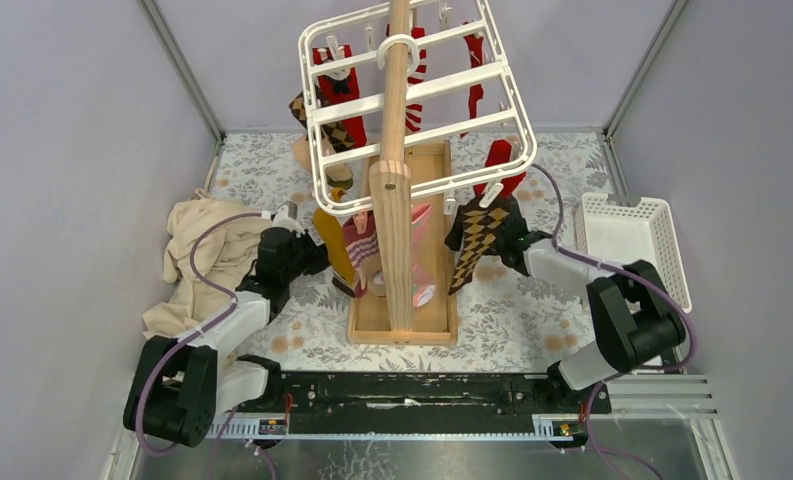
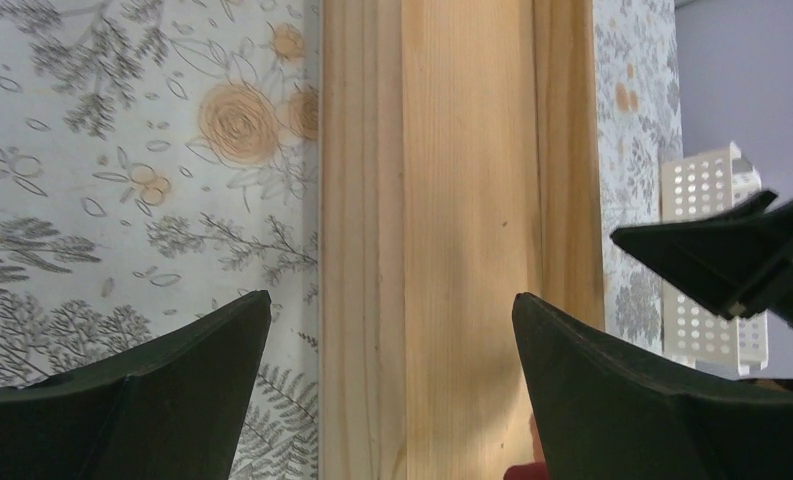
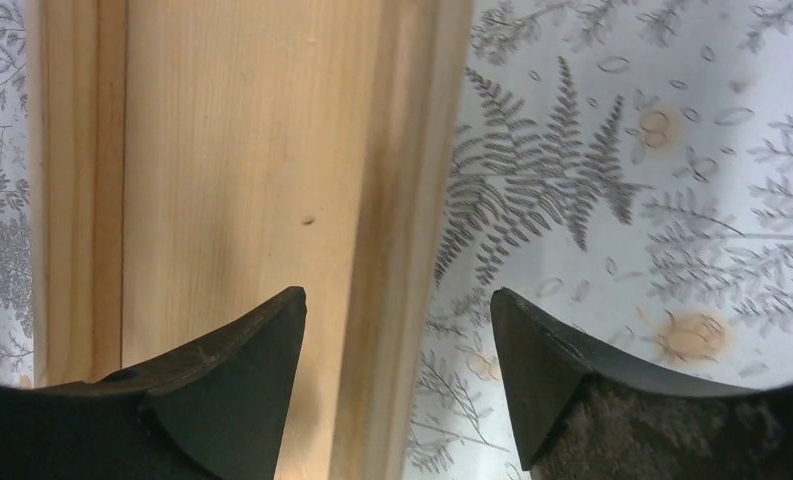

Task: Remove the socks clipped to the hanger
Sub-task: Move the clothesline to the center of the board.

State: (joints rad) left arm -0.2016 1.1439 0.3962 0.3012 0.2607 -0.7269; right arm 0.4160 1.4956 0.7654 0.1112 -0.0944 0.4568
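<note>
We find the white hanger slung by its hook on the upright post of the wooden rack, its grid tilted, and the socks hang from clips all round it. A red-white striped sock dangles at the far side just beside the post; a mustard yellow sock and a pink patterned sock hang side by side at the near left corner; a plain red sock and a brown-black argyle sock hang at the near right corner.

The left gripper sits low just beside the mustard yellow sock; its own camera shows the jaws spread wide with nothing between them, only the rack's wooden base and the floral tablecloth beneath.

The right gripper is at the brown-black argyle sock (from above, the sock hides most of the fingers); in its wrist view the jaws stand apart and the gap between the tips is bare; a brownish patch lies against one finger, but we cannot tell whether that is the sock.

A white perforated basket stands at the right of the table; a crumpled beige cloth lies at the left.
</note>
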